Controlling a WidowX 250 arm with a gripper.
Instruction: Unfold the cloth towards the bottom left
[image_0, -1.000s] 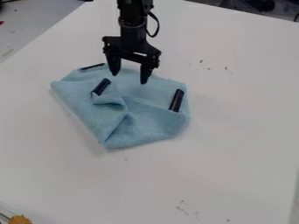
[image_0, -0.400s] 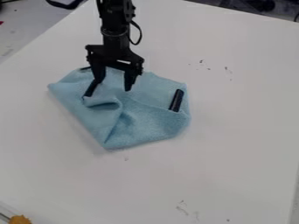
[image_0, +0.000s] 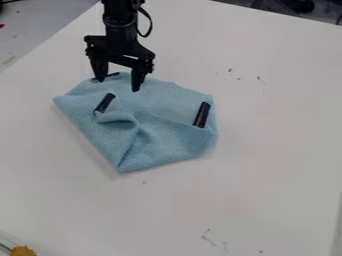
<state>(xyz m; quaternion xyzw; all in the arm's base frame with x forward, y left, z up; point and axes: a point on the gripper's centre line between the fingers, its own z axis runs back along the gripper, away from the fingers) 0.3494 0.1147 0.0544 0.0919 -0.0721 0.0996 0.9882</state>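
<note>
Gripper (image_0: 118, 86): has shifted up and left across the view; fingers spread, gripping nothing, over the cloth's far edge.
Black strip (image_0: 104, 103): on the folded flap, just below the gripper, slanting down-left, roughly the way the unfolding should go.
Blue cloth (image_0: 167, 142): on the counter (image_0: 267, 150), mostly below the gripper, rumpled mid-way, narrowing to a bottom point.

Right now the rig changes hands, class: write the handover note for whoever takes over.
Gripper: open, holding nothing, at the cloth's upper-left part; contact unclear.
Cloth: blue, creased and partly folded over itself on the white table. One dark strip lies by the left crease, another near the right edge.
Done: no full unfolding.
Left: grasp the fold, open it towards the bottom left.
</note>
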